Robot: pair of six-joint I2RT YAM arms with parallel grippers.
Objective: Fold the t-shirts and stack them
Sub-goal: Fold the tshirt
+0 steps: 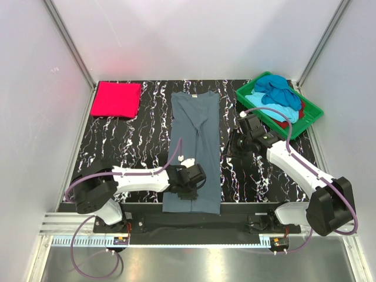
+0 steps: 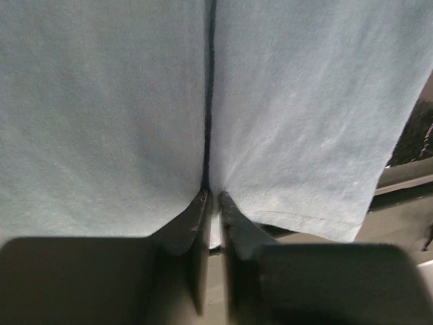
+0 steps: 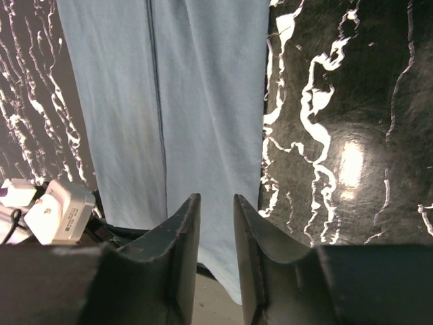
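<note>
A slate grey-blue t-shirt (image 1: 197,123) lies as a long narrow strip down the middle of the table, both sides folded in to a centre seam. My left gripper (image 1: 192,183) sits on its near end. In the left wrist view the gripper (image 2: 212,196) touches the cloth (image 2: 304,101) at the seam, jaws a thin slit apart. My right gripper (image 1: 230,147) hovers by the strip's right edge. The right wrist view shows that gripper (image 3: 216,198) open and empty above the shirt (image 3: 203,101). A folded red-pink t-shirt (image 1: 116,98) lies at the back left.
A green tray (image 1: 314,110) at the back right holds a dark blue t-shirt (image 1: 275,88), a turquoise one (image 1: 276,111) and a red one (image 1: 295,121), all crumpled. Black marbled tabletop (image 1: 117,141) shows around the strip. The left arm's white link (image 3: 57,210) is near the shirt's near end.
</note>
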